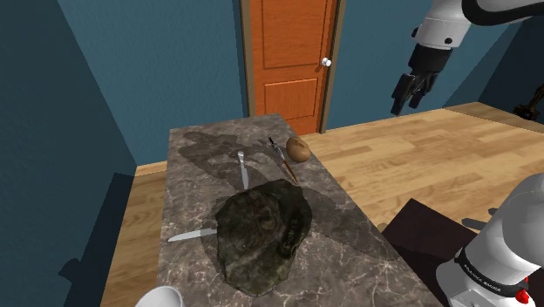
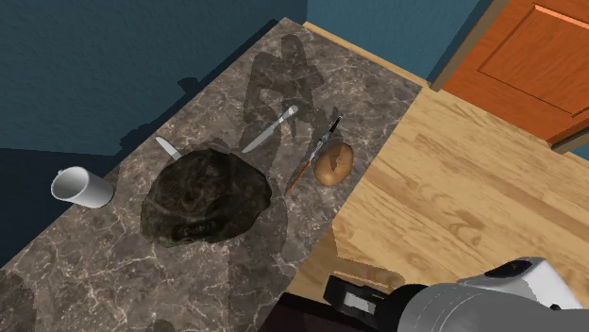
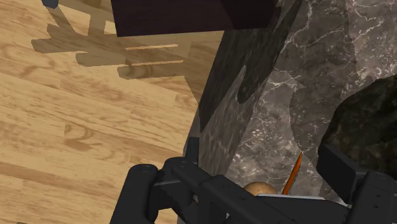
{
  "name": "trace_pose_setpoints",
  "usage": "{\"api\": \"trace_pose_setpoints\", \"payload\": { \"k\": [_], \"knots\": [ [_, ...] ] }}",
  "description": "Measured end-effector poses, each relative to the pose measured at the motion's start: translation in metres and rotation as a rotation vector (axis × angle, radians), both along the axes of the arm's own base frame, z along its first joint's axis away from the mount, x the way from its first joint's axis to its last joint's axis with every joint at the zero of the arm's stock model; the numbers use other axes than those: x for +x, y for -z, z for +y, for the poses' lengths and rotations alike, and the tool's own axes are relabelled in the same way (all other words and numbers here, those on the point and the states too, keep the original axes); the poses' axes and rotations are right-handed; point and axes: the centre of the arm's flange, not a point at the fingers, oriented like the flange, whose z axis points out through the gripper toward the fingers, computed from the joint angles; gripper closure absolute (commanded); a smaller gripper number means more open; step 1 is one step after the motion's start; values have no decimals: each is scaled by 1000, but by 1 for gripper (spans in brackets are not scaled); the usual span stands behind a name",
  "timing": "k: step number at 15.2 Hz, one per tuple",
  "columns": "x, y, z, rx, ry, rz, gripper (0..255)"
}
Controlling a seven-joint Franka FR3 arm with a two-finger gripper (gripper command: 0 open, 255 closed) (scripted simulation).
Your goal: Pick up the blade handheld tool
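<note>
Knife (image 1: 283,161) lies flat on the bench (image 1: 192,157) just beside a potato (image 1: 299,149), its long axis along the bench's length; the claw (image 1: 407,105), fingers apart and empty, hangs high over the floor, well off to the shoulder view's right. The reach would likely run down and leftward in that view.

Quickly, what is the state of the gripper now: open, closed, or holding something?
Gripper: open, fingers apart, holding nothing.
</note>
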Motion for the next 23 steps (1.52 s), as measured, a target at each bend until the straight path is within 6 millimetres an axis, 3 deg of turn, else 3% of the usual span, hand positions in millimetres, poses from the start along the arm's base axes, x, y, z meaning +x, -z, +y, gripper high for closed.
{"api": "trace_pose_setpoints", "payload": {
  "k": [2, 4, 23],
  "knots": [
    [5, 2, 2, 0, 2, 2, 0],
    [24, 11, 8, 0, 10, 10, 0],
    [247, 126, 73, 1, 103, 95, 0]
  ]
}}
